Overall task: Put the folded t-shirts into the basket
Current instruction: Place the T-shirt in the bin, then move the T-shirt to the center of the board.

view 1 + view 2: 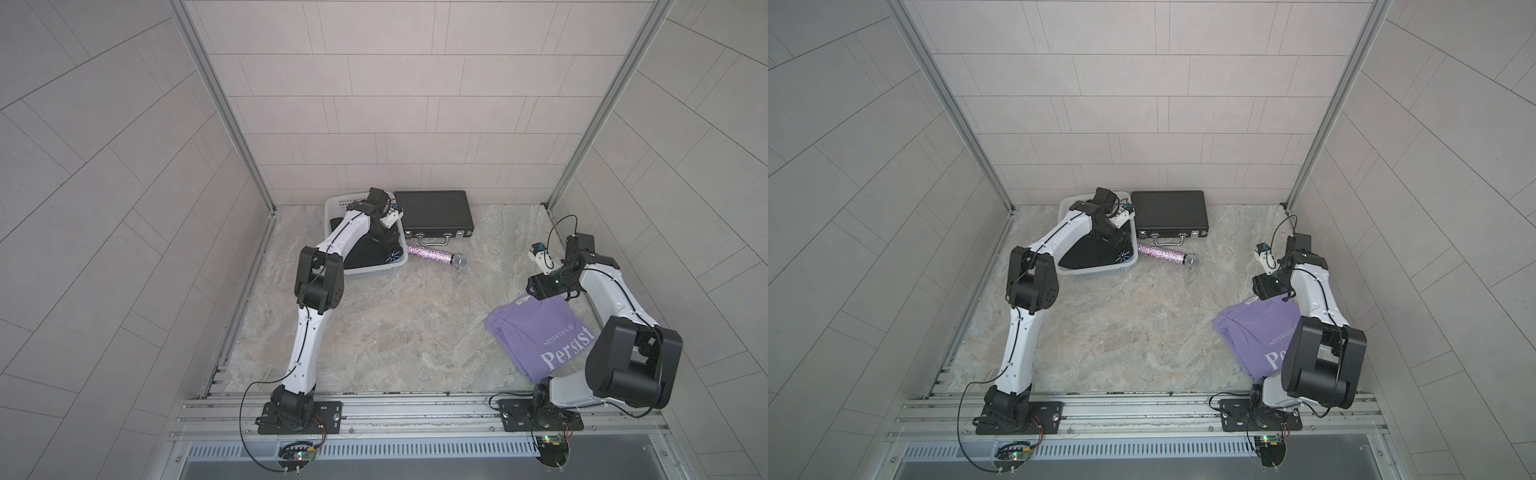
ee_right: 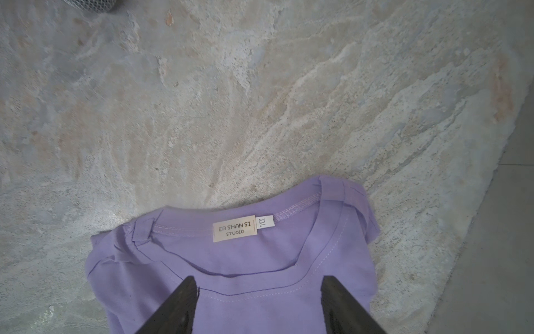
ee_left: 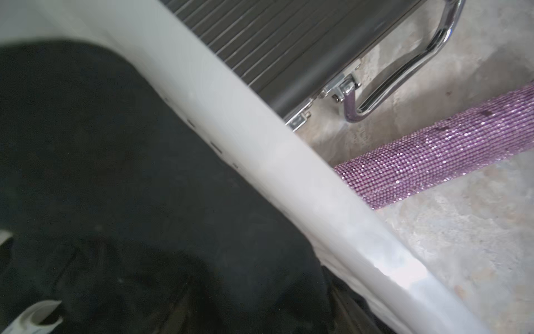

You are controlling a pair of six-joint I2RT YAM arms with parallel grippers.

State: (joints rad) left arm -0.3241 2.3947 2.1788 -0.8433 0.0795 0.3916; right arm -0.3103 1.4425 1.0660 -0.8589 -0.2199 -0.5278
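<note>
- At the near right of the bench (image 1: 395,332), the lavender t-shirt (image 2: 260,260) lies folded and flat, its white "Persist" lettering facing up in both top views; it is well apart from the basket (image 1: 370,272).
- Right jaws hang over its neckline, spread wide, one finger on either side of the collar front, with nothing between them.
- Over in the far left corner, the basket holds the black t-shirt (image 1: 361,255) on top; anything beneath it is hidden.
- Left jaws reach down into the basket, but dark metal on dark cloth hides how wide they stand: I cannot tell.
- Judgement: the last shirt's pickup is in hand. Next calls for lowering and pinching all the layers near the collar so the fold holds, then a carry across the bench once the left arm (image 1: 316,274) clears the basket.
- Soft lavender jersey, stitched collar band, woven label (image 2: 234,228); limp, likely to sag.
- Smooth white basket rim, perforated wall; mottled stone-look bench.
- Beside the basket lie a ribbed black briefcase (image 1: 432,210) with a chrome handle and a rhinestone-covered microphone (image 1: 432,254).
</note>
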